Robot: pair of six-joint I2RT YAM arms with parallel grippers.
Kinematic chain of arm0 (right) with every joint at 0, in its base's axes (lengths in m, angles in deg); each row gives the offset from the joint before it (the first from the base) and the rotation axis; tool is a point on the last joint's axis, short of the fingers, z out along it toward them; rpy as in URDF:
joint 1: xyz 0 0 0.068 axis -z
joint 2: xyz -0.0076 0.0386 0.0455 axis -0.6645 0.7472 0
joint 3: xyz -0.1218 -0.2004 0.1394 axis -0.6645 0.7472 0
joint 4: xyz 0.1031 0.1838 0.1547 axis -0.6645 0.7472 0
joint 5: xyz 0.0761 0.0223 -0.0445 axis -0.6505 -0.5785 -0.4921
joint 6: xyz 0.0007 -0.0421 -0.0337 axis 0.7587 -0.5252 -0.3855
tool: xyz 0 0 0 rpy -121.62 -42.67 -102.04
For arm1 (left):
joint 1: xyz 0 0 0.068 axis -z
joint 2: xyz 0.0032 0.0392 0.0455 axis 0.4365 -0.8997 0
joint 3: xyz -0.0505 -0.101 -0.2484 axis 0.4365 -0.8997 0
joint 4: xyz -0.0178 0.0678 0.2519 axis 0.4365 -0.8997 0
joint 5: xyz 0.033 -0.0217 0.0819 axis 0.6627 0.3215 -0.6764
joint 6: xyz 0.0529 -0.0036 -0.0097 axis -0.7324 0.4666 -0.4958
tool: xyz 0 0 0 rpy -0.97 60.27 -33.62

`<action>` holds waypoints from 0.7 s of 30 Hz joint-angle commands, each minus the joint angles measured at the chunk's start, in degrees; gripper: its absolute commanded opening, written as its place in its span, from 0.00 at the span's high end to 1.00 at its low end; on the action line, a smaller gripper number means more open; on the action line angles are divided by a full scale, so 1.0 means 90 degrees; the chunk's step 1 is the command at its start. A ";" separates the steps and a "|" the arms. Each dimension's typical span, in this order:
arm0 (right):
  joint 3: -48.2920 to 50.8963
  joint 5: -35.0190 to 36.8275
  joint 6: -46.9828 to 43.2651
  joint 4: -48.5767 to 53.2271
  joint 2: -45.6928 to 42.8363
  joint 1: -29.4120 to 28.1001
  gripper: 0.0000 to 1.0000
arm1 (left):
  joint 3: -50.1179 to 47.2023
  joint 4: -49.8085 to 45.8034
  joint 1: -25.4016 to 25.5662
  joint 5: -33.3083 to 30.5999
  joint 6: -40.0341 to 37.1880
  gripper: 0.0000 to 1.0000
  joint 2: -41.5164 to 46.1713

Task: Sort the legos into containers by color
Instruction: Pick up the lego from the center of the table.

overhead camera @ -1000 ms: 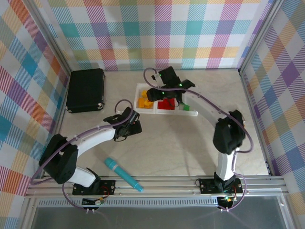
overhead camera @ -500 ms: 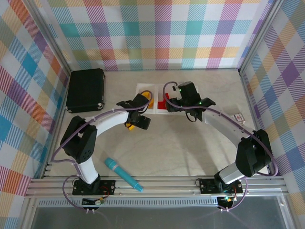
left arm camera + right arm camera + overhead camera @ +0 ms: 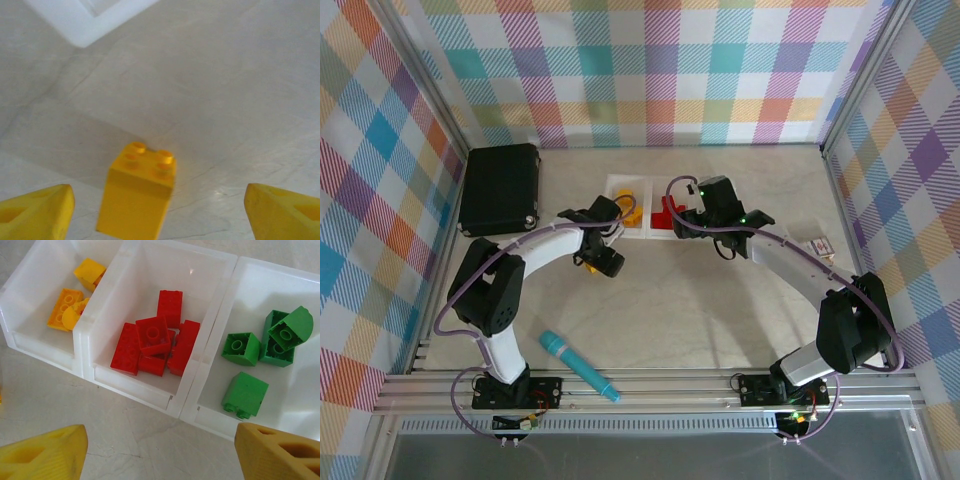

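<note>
- The left gripper [image 3: 596,258] hangs low over the table [image 3: 225,100], its fingers spread wide apart and gripping nothing.
- A loose yellow brick [image 3: 137,195] sits on the table between those fingers, touching neither.
- That brick lies just on the near side of the left end of the tray [image 3: 131,383].
- The right gripper [image 3: 160,452] hovers by the tray's near wall, its fingers also apart and empty.
- In the tray, yellow bricks [image 3: 67,307] fill the left compartment, red bricks [image 3: 152,337] the middle one and green bricks [image 3: 260,347] the right one.
- A black case [image 3: 500,188] lies at the far left, and a teal marker [image 3: 578,365] lies near the left arm's base.
</note>
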 commanded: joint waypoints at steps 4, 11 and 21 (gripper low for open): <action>0.0120 -0.0021 0.0125 -0.0195 -0.0029 0.0059 0.22 | -0.0076 -0.0232 -0.0292 0.0198 -0.0152 0.18 -0.0071; 0.0176 -0.0099 0.0275 -0.0138 0.0012 0.0059 0.22 | 0.0076 -0.0270 -0.0319 0.0570 -0.0233 0.27 -0.0421; 0.0265 -0.0120 0.0431 -0.0057 0.0012 0.0059 0.22 | 0.0291 -0.0313 -0.0451 0.0981 -0.0200 0.49 -0.0797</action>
